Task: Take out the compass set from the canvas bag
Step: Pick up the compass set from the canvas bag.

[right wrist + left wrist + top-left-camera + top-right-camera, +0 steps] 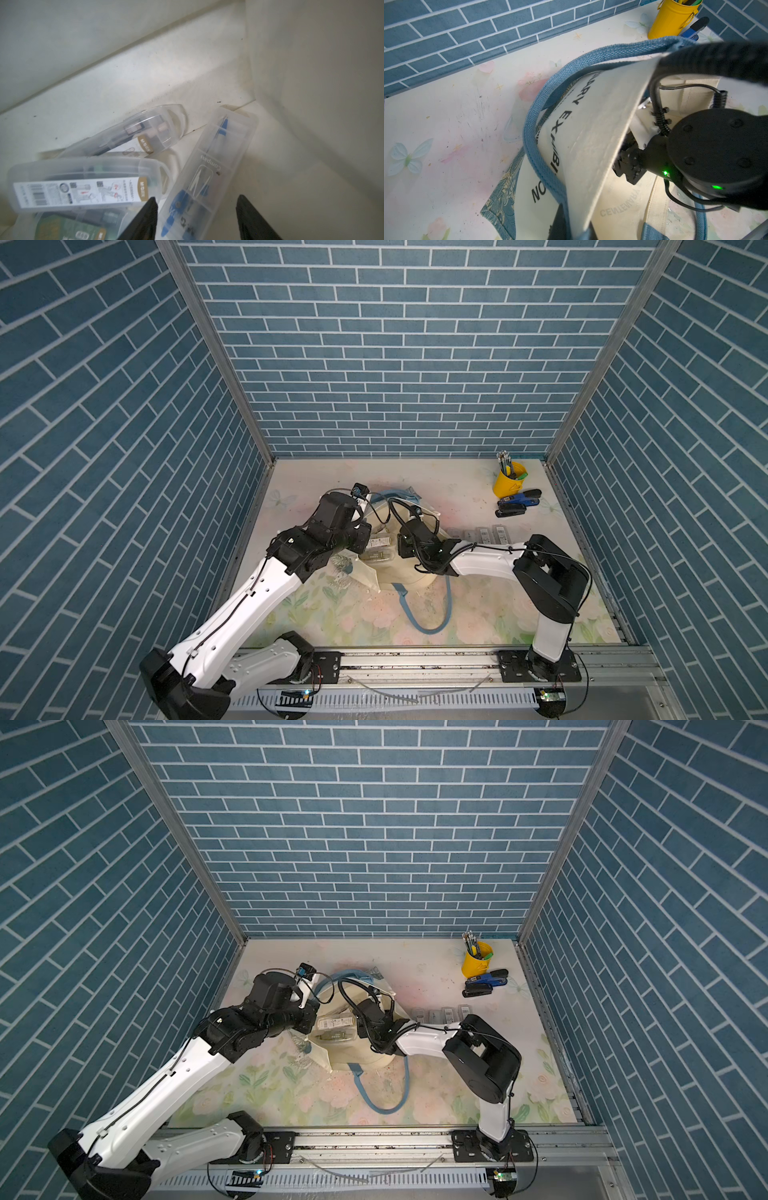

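The step in hand is the grasp inside the bag: the reach is made, the closing is not.

The canvas bag lies on its side in the middle of the desk, its mouth open. The left pincer is clenched on the rim of the bag's upper wall and holds that wall lifted, so the mouth gapes. The right arm goes in through this opening.

In the right wrist view, the compass set, a long clear case marked "Compass" with a blue compass inside, lies flat on the bag's inner floor, its far end close to a corner seam. The right pincer is released, its two fingers straddling the near end of the case with a gap on each side. Other clear cases lie just beside it, one of them close to one finger.

The next move seems to call for lowering a little and closing squarely across the case's width, taking care not to catch the neighbouring case. It then calls for drawing back out through the mouth while the left pincer holds the wall up. The smooth plastic may slip if gripped too near its end.
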You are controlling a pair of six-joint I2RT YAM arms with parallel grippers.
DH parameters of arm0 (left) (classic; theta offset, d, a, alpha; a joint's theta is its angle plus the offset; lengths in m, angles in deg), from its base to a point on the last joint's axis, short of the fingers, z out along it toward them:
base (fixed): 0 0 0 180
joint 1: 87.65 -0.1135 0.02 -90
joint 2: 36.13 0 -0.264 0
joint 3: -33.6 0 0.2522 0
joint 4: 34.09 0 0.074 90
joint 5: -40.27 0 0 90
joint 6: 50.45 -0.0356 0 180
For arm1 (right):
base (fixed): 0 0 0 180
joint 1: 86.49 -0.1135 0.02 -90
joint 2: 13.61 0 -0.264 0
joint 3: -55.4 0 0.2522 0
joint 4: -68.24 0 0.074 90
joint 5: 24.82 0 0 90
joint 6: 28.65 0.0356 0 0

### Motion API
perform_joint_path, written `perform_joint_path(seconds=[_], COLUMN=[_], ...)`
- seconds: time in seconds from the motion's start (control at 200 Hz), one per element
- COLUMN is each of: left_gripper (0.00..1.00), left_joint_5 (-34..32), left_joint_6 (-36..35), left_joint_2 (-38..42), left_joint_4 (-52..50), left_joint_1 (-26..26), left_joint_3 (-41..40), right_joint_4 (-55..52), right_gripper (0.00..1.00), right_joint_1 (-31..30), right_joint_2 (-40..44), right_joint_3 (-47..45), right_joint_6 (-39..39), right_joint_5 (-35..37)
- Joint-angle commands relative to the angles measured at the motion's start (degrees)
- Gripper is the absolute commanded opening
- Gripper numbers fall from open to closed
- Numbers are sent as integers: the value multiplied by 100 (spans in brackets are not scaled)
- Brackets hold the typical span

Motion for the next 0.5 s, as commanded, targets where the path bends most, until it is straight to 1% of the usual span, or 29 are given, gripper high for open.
perform_joint_path(seconds=[0.0,0.085,0.295,0.405,0.495], left_gripper=[0,0,0,0,0], left_joint_5=[167,178,225,235,214], left_joint_6=[5,0,9,6,-8], left_joint_2=[184,201,294,294,309], left_joint_4=[235,246,309,319,326], left_joint_1=[24,24,24,20,20], left_joint_3=[-59,-74,-156,-167,-166], right_joint_4=[-581,-844,-1902,-2178,-2211], right_gripper=[65,67,67,65,61], right_joint_1=[8,-2,-2,-5,-11], right_joint_2=[-315,-535,-1164,-1348,-1335], right_joint_3=[545,791,1526,1741,1748], right_joint_6=[592,645,847,905,896], right_joint_5=[267,303,490,504,499])
